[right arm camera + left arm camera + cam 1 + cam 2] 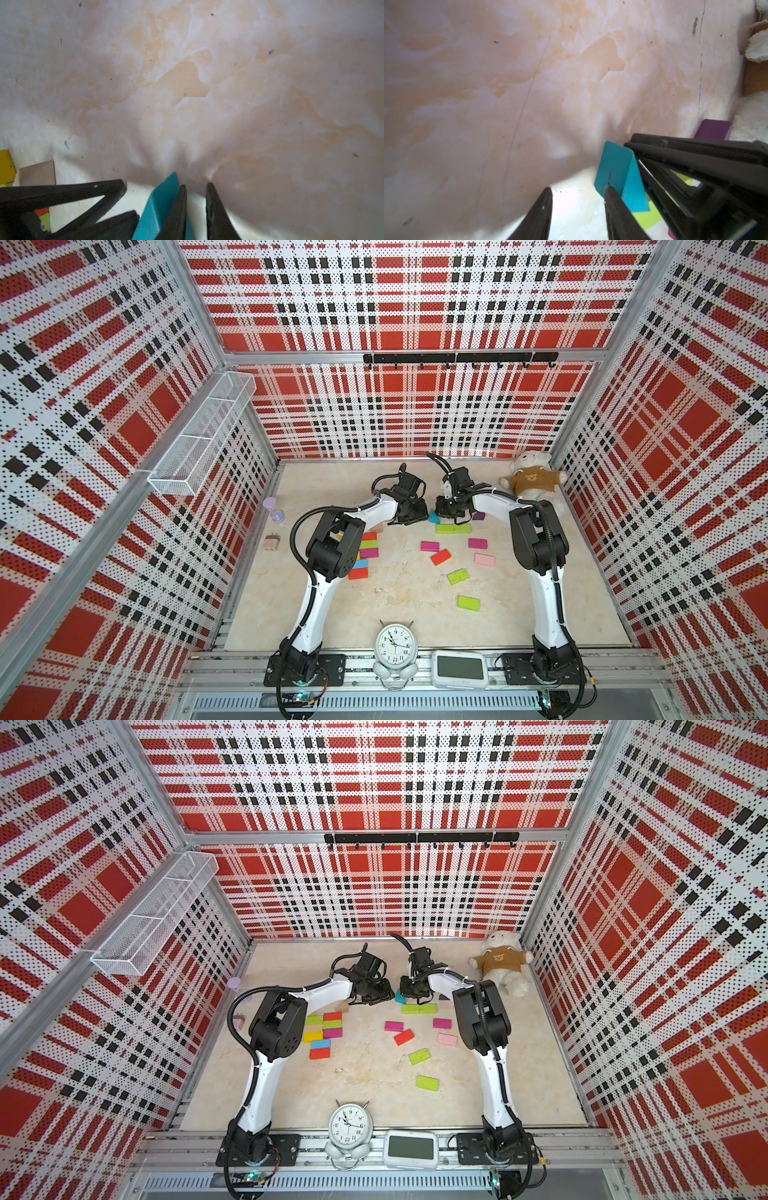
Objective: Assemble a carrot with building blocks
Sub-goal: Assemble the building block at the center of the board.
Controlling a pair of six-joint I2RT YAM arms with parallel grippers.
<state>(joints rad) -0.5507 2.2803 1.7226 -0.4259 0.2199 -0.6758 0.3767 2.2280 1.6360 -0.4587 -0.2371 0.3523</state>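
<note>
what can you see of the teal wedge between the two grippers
The teal wedge is a small triangular block, seemingly painted wood, with smooth flat faces, rounded corners and a few dark scuffs. It rests on the table at the far middle, close to the end of the two lime blocks. It sits between the left gripper and right gripper, outside both sets of jaws; one jaw of each seems to lean against it.

Smooth teal wedge, plush bear, matt tabletop
</note>
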